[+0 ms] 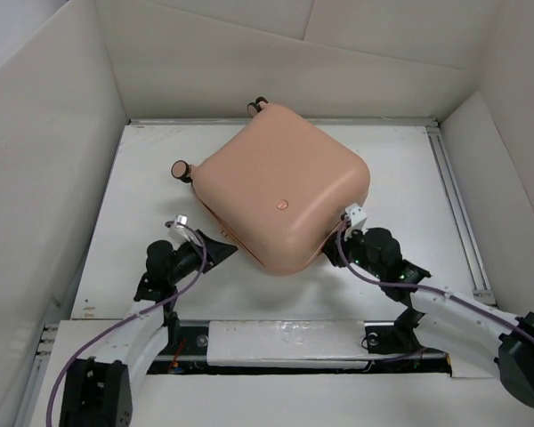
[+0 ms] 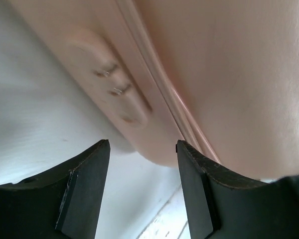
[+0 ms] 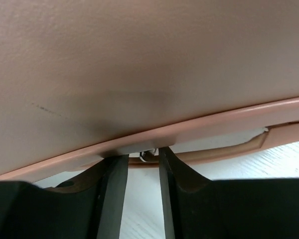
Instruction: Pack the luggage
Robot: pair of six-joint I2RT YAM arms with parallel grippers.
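Fingers of my right gripper (image 3: 141,158) stand slightly parted about the zipper pull (image 3: 147,155) of the luggage (image 1: 280,191), which lies closed and skewed mid-tabletop (image 1: 142,178), nearer the far edge. My left gripper (image 2: 142,147) is spread at its near corner. If I tug off-line, the pull could slip free or the case could skid.

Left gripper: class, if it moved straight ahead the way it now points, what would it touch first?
The left gripper would most likely meet the luggage first, at its rounded corner just beyond the open jaws, though the exact depth is unclear.
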